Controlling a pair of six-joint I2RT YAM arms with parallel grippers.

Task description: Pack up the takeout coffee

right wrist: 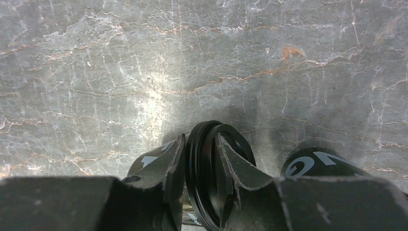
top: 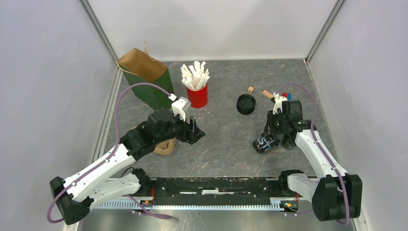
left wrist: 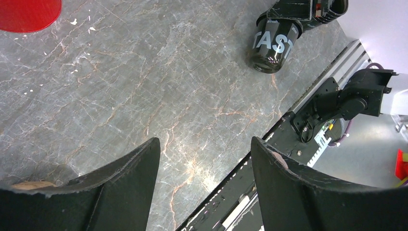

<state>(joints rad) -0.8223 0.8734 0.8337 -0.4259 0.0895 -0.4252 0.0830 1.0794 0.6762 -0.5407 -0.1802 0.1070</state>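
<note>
The black paper cup (top: 264, 143) with white lettering lies tilted on its side at the right of the table. My right gripper (top: 272, 136) is shut on its rim. In the right wrist view the rim (right wrist: 199, 168) sits between the fingers of that gripper (right wrist: 200, 139), one finger inside the mouth and one outside. The flat round black lid (top: 246, 104) lies apart on the table behind the cup. My left gripper (top: 196, 131) is open and empty over the table's middle left (left wrist: 204, 144). The cup also shows in the left wrist view (left wrist: 272, 43).
A green paper bag (top: 146, 79) stands open at the back left. A red cup of white sticks (top: 197, 94) stands beside it. Small blocks (top: 267, 94) lie at the back right. A second black lettered object (right wrist: 312, 161) sits right of the held cup. A brown object (top: 163, 147) lies under my left arm.
</note>
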